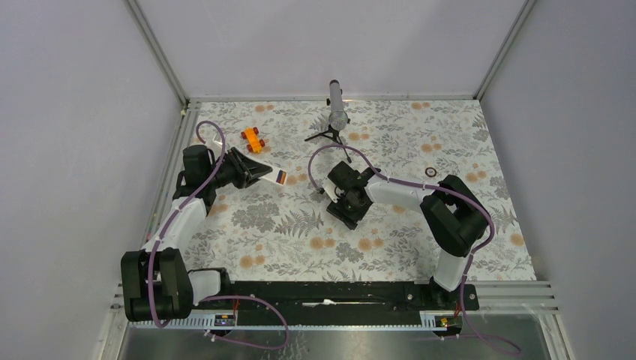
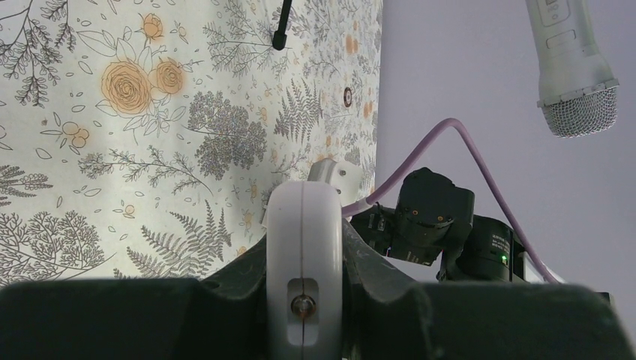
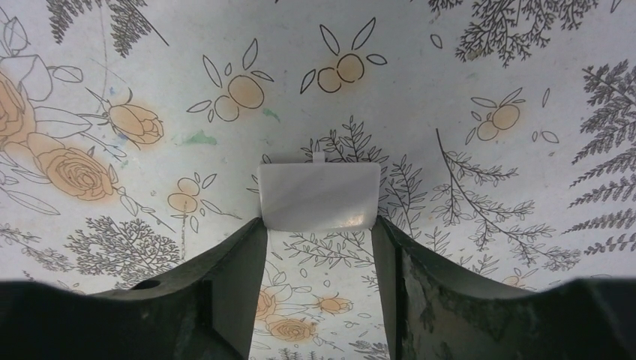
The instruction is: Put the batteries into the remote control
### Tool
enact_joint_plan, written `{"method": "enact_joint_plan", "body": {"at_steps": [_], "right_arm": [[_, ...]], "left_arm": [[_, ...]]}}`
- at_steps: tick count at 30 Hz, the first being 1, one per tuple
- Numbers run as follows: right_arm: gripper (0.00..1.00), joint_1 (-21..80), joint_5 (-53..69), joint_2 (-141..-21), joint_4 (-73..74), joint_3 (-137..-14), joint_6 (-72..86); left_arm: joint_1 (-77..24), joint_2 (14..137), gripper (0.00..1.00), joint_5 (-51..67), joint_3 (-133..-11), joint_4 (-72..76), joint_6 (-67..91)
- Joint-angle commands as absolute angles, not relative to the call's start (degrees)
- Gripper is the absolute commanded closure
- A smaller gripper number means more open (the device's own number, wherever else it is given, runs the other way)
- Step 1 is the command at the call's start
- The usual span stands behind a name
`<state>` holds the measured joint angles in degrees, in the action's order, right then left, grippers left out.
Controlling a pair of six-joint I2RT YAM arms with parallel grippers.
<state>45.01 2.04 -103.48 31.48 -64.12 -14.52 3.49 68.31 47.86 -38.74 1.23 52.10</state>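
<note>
Left gripper: the left gripper (image 1: 262,172) is seen left of the table's middle, reaching to the right, its fingers clamped on the remote control (image 1: 274,173).
Remote control: it is held off the floral tablecloth (image 1: 390,240). In the left wrist view it is seen edge-on, its rounded white end (image 2: 304,225) pinched between the two dark fingers (image 2: 225,300).
Batteries: an orange patch and a dark patch (image 1: 280,178) are seen side by side at the remote's outer end. Whether they are fully seated in the compartment cannot be told from above.
Right gripper: the right gripper (image 1: 349,208) is down near the middle of the table, pointing almost straight down and set apart from the left arm.
White cover: in the right wrist view a flat white cover (image 3: 317,196) is between the open fingertips, not yet gripped. Its contact with the cloth cannot be judged.
Orange toy piece: it (image 1: 253,139) is lying on the cloth just beyond the left gripper, apart from it.
Microphone: a grey microphone (image 1: 337,111) is standing on a small black tripod at the far side of the table.
Ring: a small dark ring (image 1: 430,172) is lying on the cloth near the right arm's elbow.
</note>
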Motion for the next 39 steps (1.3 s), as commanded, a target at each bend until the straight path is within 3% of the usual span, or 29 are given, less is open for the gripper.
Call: {"method": "enact_joint_plan", "body": {"at_steps": [1,9,11,14,16,24,39], "right_arm": [[0.44,45.4,1.9,-104.1,32.2,-65.2,-14.2],[0.33,45.4,0.8,-105.8,30.6,-66.3,-14.0],[0.38,45.4,1.5,-105.9,30.6,-66.3,-14.1],[0.56,45.4,2.8,-105.5,30.7,-66.2,-13.8],[0.6,45.4,2.2,-105.0,30.7,-66.2,-13.3],[0.62,45.4,-0.2,-96.8,27.1,-64.6,-12.1],[0.63,45.7,20.1,-75.4,7.1,-50.9,-12.3]], "left_arm": [[3.9,66.4,1.0,49.6,-38.0,5.6,52.7],[3.9,66.0,1.0,50.3,-37.5,6.2,52.9],[3.9,65.9,1.0,50.3,-37.5,6.2,52.9],[3.9,65.9,1.0,50.4,-37.5,6.2,52.8],[3.9,65.8,1.0,50.4,-37.4,6.1,52.7],[3.1,66.3,1.0,50.1,-36.3,6.3,51.9],[-16.0,72.9,1.0,41.6,-42.2,6.1,45.5]]}}
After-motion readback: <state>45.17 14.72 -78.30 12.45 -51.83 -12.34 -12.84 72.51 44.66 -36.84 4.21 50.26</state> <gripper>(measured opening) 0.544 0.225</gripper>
